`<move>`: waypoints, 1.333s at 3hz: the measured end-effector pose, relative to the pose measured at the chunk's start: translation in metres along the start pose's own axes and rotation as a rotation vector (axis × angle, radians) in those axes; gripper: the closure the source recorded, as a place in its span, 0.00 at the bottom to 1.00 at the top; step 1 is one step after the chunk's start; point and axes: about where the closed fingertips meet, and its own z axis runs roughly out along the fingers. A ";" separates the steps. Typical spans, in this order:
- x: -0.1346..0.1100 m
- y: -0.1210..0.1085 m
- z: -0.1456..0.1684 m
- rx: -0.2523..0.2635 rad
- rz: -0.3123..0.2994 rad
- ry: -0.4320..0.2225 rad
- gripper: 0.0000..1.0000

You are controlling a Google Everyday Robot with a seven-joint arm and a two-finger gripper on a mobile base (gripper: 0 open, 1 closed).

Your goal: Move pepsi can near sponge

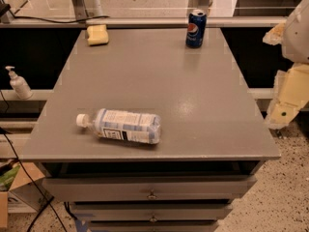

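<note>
The bottle (120,125) lies at the bench (193,105) front. The hand (288,95), off right, open, should carry the can (196,29) upright to the sponge (97,35).

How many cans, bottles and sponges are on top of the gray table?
Cans: 1, the pepsi can
Bottles: 1, the clear bottle, lying down
Sponges: 1, the sponge
Total: 3
The robot's hand is beside the table's right edge, not counted.
</note>
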 end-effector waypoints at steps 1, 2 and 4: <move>0.000 0.000 0.000 0.000 0.000 0.000 0.00; -0.013 -0.006 0.005 0.010 -0.018 -0.100 0.00; -0.048 -0.057 0.025 0.036 -0.078 -0.261 0.00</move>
